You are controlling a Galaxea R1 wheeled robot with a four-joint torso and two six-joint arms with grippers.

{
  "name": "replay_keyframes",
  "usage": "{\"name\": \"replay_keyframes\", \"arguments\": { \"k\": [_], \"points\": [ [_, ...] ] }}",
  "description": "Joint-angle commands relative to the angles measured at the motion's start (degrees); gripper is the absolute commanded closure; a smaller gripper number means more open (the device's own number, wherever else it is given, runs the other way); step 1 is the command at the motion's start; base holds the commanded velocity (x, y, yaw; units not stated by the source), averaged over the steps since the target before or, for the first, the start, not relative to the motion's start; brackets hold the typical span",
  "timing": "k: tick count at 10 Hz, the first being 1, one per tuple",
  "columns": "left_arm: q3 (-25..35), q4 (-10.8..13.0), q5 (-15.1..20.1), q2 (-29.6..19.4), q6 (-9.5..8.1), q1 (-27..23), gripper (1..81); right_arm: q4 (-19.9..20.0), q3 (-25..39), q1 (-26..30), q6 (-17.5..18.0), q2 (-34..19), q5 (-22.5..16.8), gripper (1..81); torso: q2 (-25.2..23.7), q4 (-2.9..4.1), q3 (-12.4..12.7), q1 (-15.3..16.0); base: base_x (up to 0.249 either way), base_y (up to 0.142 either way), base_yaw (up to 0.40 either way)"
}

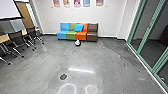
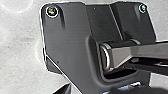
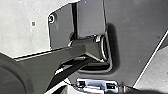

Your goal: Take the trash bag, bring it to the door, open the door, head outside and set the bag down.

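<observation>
In the head view, looked forward and down over a grey floor. Found what looked like the trash bag far ahead on that floor, near the orange seat of a coloured sofa with a blue cushion. Made out a small peak of white uppermost and black beneath. Could not settle its facing or long axis, being small and rounded. Saw dark chairs by a table on the left, partly cut off, a dark round disc nearer on the floor, and a green-framed glass wall on the right. Caught wall pictures and a white screen cropped by the edge.

In the left wrist view, met the robot's dark plate and jointed bar over pale floor. Could not identify a dark pointed shape. Could not tell the opening of the left gripper, or any hold.

In the right wrist view, met the same plate and bar, plus a silvery fitting and a small dark spot on the floor. Could not tell the right gripper's opening or hold either.
</observation>
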Motion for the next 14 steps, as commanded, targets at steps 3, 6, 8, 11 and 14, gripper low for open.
{"name": "replay_keyframes", "arguments": {
  "k": [3,6,8,11,14],
  "points": [
    [0.2,0.0,3.6,-0.5,-0.30,-1.4,1.0,-0.9,0.9,1.4,-0.2,-0.9,-3.7,1.0,0.0,0.00,0.0,0.0,0.155,0.000,0.000],
    [0.3,0.0,3.6,-0.4,-0.30,-1.4,1.0,-0.9,0.9,1.4,-0.2,-0.9,-3.7,1.0,0.0,0.00,0.0,0.0,0.170,0.000,0.000],
    [0.3,0.0,3.6,-0.4,-0.30,-1.4,1.0,-0.9,0.8,1.3,-0.2,-0.9,-3.6,1.0,0.0,0.00,0.0,0.0,0.170,0.000,0.000],
    [0.3,0.0,3.6,-0.4,-0.30,-1.4,1.0,-0.8,0.8,1.2,-0.2,-1.1,-3.6,1.0,0.0,0.00,0.0,0.0,0.170,0.000,0.000],
    [0.3,-0.1,3.6,-0.4,-0.30,-1.4,1.0,-0.7,0.8,1.2,-0.2,-1.1,-3.6,1.0,0.0,0.00,0.0,0.0,0.170,0.024,0.000]
  ]
}}
